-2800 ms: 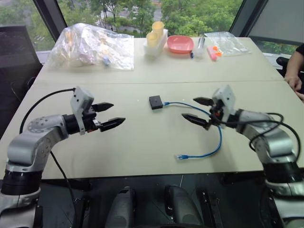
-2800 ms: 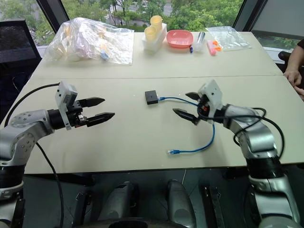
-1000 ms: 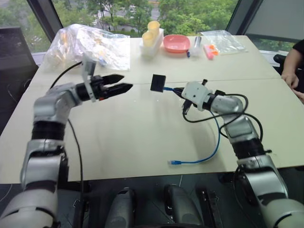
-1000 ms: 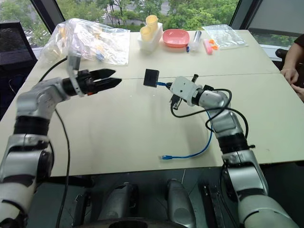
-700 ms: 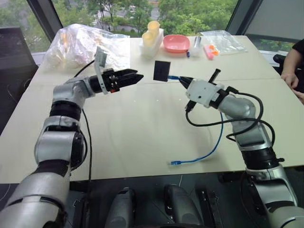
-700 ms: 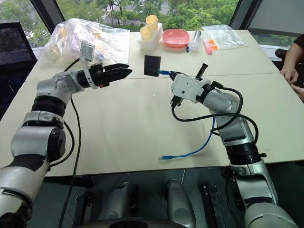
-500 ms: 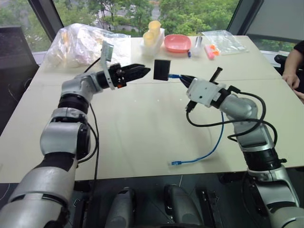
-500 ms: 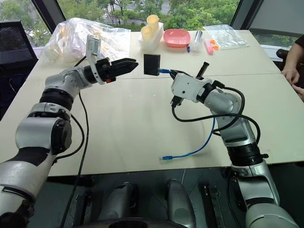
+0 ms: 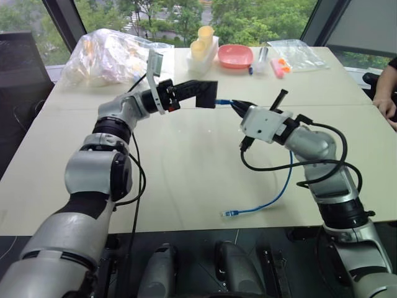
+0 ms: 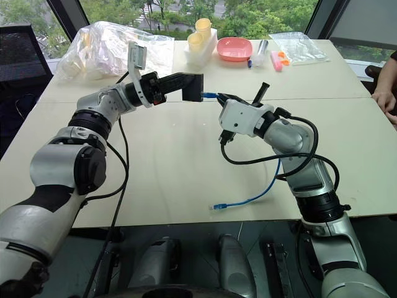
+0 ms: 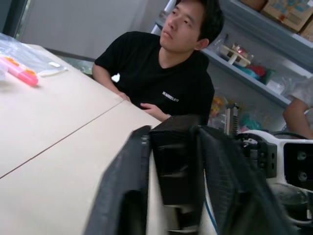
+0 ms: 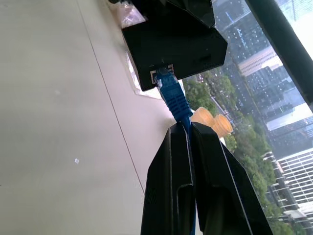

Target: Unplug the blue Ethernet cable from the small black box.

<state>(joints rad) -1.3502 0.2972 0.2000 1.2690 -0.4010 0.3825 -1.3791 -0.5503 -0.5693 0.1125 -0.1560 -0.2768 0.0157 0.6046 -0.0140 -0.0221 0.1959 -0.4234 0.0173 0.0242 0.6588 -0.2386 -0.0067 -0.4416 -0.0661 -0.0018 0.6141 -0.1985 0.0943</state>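
The blue Ethernet cable (image 9: 280, 186) is plugged into the small black box (image 9: 205, 94), held above the counter (image 9: 186, 180) toward its far edge, the left gripper (image 10: 189, 84) clamped on the box, the right gripper (image 12: 188, 134) clamped on the cable just behind its plug.

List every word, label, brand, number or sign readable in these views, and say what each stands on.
Small white print on the chest of the person's black T-shirt: too blurred to read.
Boxes on the shelves behind the person: markings too blurred to read.
Small black box, blue Ethernet cable, clear bags: no text visible.
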